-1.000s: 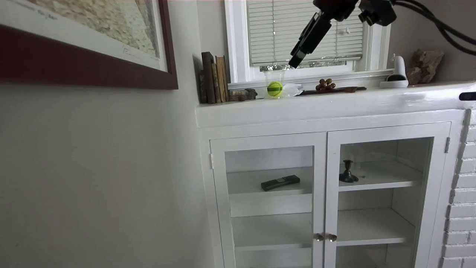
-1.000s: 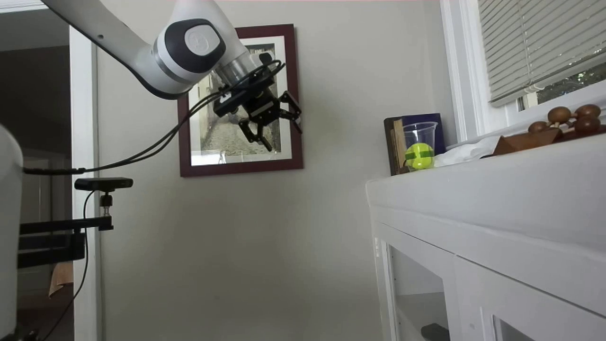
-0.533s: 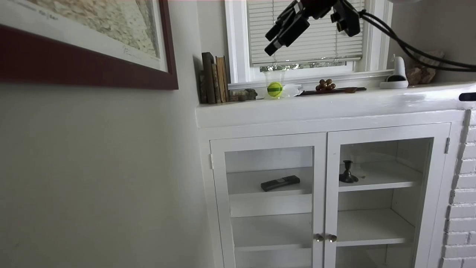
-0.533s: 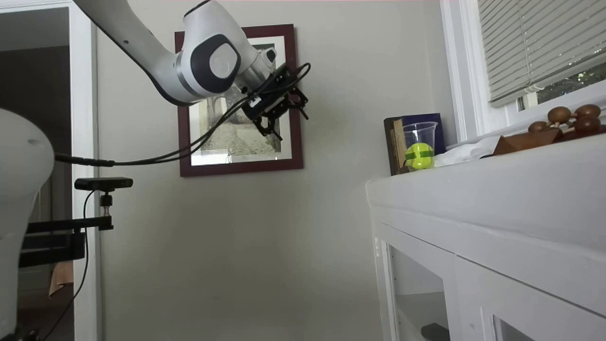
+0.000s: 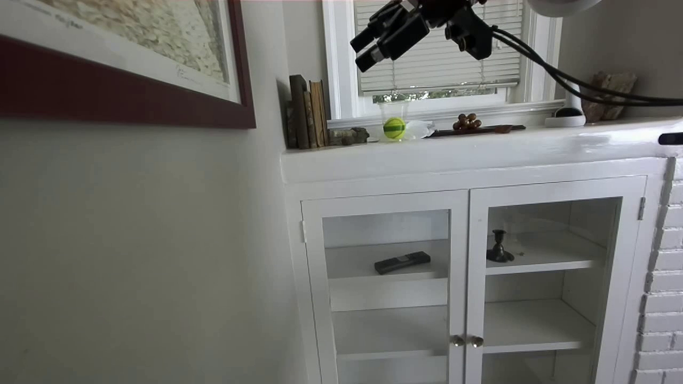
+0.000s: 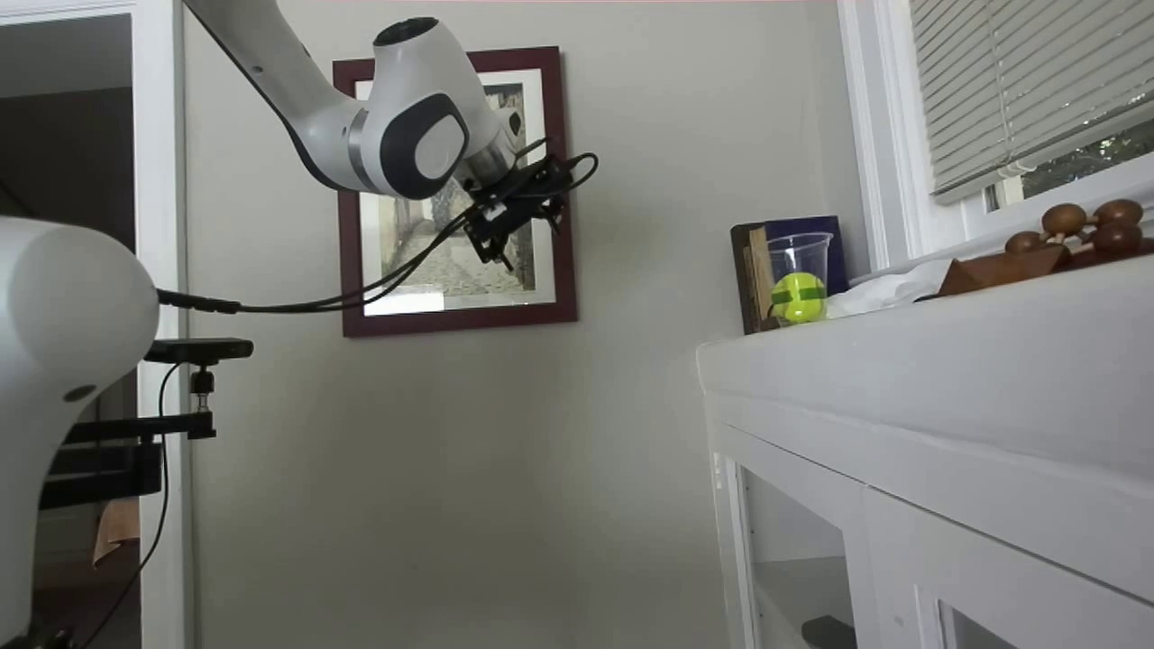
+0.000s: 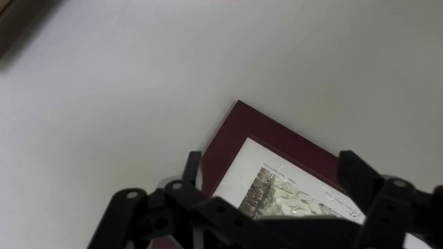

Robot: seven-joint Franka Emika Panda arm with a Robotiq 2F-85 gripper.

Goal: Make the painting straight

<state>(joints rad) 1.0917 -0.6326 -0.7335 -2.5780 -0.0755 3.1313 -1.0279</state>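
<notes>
Moved closer, the hand (image 7: pixel 270 166) (spread wide) faces the painting (image 7: pixel 277 185), apparently apart.

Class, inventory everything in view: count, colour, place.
Painting: one, maroon frame, wall
Window with blind: one, white, above cabinet
Cabinet: one, white, under window
Books: several, mixed colours, ledge
Cup: one, clear, ledge
Ball: one, yellow, in cup
Wooden balls: several, brown, ledge
Device: one, white, ledge
Large rock: one, brown, ledge
Likely remote: one, dark, in cabinet
Candlestick: one, dark, in cabinet
Camera: one, black, bracket
Arm: one, white, before painting
Fingers: two, black, arm's end
</notes>
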